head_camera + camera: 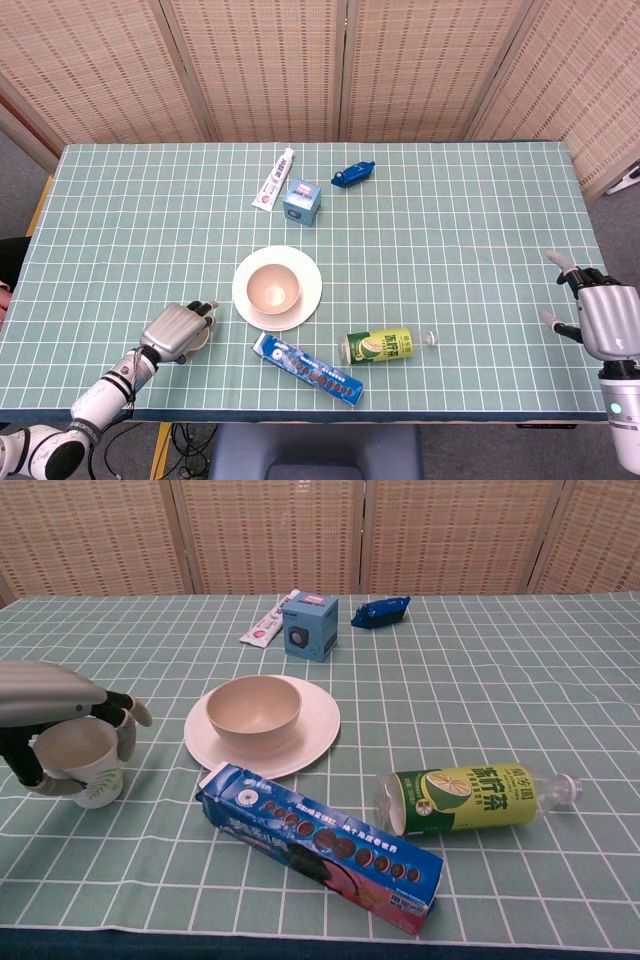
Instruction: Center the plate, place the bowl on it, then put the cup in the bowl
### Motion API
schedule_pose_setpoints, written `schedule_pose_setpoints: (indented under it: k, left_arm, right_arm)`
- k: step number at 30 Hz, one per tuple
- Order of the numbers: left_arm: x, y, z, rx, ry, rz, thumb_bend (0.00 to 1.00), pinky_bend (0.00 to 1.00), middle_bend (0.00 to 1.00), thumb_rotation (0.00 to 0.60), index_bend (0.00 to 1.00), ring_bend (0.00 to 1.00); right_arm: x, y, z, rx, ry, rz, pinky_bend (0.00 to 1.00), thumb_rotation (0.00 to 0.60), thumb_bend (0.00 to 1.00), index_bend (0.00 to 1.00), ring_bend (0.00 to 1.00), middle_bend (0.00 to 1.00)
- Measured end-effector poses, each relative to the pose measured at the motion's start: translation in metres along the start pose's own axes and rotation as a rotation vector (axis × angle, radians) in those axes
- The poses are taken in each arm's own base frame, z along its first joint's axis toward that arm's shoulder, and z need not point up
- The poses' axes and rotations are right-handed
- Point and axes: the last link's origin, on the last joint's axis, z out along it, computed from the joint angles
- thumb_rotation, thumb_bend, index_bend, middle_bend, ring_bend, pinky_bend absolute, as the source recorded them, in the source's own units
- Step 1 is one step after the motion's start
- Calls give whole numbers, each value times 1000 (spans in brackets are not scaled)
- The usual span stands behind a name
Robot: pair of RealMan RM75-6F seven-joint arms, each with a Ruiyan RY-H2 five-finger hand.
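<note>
A cream bowl (274, 287) (253, 712) sits on the white plate (309, 290) (318, 730) near the middle of the table. To its left stands a white paper cup (82, 764) with a leaf print, upright. My left hand (175, 330) (48, 694) grips the cup from above, fingers (126, 732) on its right side and the thumb at its lower left. In the head view the hand hides nearly all of the cup. My right hand (604, 318) hovers at the table's right edge, fingers apart, holding nothing; the chest view does not show it.
A blue cookie box (306, 366) (320, 846) lies just in front of the plate, a green drink bottle (381, 346) (468, 797) on its side to the right. Behind the plate are a small blue box (301, 200) (309, 626), a tube (274, 180) and a blue packet (353, 173).
</note>
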Motion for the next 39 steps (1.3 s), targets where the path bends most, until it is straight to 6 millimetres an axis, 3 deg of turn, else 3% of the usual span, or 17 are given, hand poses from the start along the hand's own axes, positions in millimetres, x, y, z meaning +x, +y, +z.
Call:
schedule_pose_setpoints:
  k: [6, 13, 23, 39]
  left_arm:
    - [21, -5, -4, -3, 7, -25, 287, 576, 153, 600, 351, 211]
    - [63, -6, -4, -28, 52, -93, 287, 576, 153, 600, 347, 211]
    - [114, 15, 10, -118, 102, -213, 287, 577, 155, 600, 347, 211]
    - [133, 59, 66, -171, 95, -247, 287, 576, 155, 600, 346, 210]
  right_arm:
    - [0, 0, 0, -2, 1, -1, 580, 600, 13, 205, 409, 449]
    - [-1, 1, 0, -6, -4, -4, 580, 600, 13, 205, 408, 449]
    - [-1, 2, -1, -8, -6, -7, 580, 600, 13, 205, 409, 449]
    - [-3, 3, -2, -13, -19, -15, 580, 600, 12, 205, 409, 449]
